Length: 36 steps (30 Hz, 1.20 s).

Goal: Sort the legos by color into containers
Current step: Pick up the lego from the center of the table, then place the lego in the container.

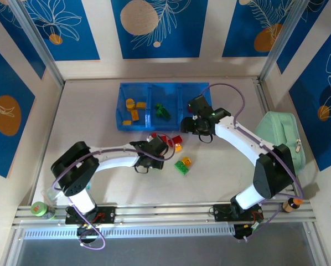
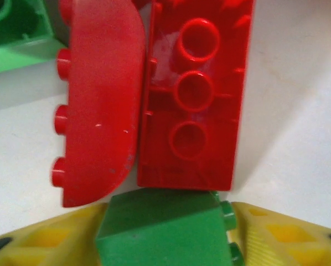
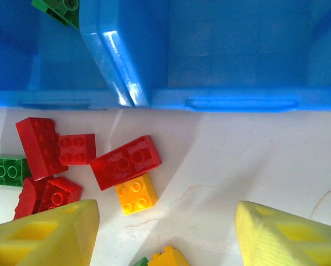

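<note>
Left wrist view: the left hand (image 2: pixel 166 244) has its yellow fingers (image 2: pixel 44 244) on either side of a green brick (image 2: pixel 157 219) and is closing, not yet pinching it.
Beneath it: a curved red brick (image 2: pixel 99 111) and a flat red brick (image 2: pixel 196 100) lie touching on the counter (image 2: pixel 298 111); another green piece (image 2: pixel 10 39) sits at the corner.
Right side: the right hand (image 3: pixel 166 224) stands wide with nothing between its fingers, poised over bare counter just before the tray wall (image 3: pixel 237 102), probably choosing its next brick.
Tray: the blue tray (image 1: pixel 138 91) has three compartments, with orange-yellow bricks (image 1: pixel 133 110) in the left one and a green one (image 1: pixel 163 111) in the middle; sorting looks partly done.
Loose pile: red bricks (image 3: pixel 124 162) and an orange brick (image 3: pixel 135 193) lie near the tray's front, between the two hands.
In the way: the reds crowd closely, so a lift could nudge them; the right arm covers part of the right compartment, where reds would likely go.
Aside: a pale green pouch (image 1: pixel 279 133) lies well apart.
</note>
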### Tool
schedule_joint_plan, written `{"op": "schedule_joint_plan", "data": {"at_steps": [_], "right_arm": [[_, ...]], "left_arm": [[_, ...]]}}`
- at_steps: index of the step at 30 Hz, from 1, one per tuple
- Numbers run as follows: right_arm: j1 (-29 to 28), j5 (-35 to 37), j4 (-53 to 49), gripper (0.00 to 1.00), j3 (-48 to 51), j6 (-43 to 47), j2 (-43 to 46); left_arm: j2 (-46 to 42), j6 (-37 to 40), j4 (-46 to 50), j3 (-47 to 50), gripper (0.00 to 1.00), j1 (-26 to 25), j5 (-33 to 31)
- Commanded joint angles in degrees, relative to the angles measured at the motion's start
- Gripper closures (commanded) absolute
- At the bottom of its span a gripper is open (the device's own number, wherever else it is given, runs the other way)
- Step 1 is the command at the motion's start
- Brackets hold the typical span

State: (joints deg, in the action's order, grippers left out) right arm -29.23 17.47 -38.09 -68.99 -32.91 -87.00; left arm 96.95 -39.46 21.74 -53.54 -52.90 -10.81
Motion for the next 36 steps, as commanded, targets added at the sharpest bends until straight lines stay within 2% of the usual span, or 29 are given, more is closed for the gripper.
{"op": "schedule_joint_plan", "data": {"at_steps": [1, 4, 8, 11, 14, 29, 34, 36], "right_arm": [[0.92, -1.8, 1.08, 0.34, 1.56, -0.99, 3.02], [1.37, -2.01, 1.5, 0.34, 2.62, -1.24, 3.97], [1.81, -2.35, 1.78, 0.34, 3.49, -1.68, 4.52], [1.81, -3.01, 1.96, 0.34, 3.99, -2.07, 4.95], [1.64, -3.52, 1.72, 0.34, 4.47, -2.17, 5.65], [1.63, -1.49, -4.29, 0.34, 10.63, -0.93, 17.07], [1.64, -2.48, -4.99, 0.34, 10.94, -0.31, 19.93], [1.47, -3.48, -4.89, 0.34, 11.28, -0.47, 20.2]], "left_arm": [[0.33, -0.23, 4.36, -2.97, 0.54, -2.38, -2.99], [-1.3, 0.35, 7.12, -5.17, 0.6, -3.41, -4.91], [-4.89, 3.2, 9.03, -8.34, 0.62, -3.52, -6.54], [-5.99, 6.62, 9.67, -12.43, 0.62, -2.31, -7.98], [-4.9, 9.28, 9.29, -16.8, 0.62, 0.25, -6.72], [12.18, 17.33, 7.97, -39.22, 0.62, 11.24, -2.61], [18.51, 19.54, 10.92, -50.48, 0.62, 14.69, -1.65], [21.63, 19.94, 14.27, -56.59, 0.56, 16.13, -0.87]]}}
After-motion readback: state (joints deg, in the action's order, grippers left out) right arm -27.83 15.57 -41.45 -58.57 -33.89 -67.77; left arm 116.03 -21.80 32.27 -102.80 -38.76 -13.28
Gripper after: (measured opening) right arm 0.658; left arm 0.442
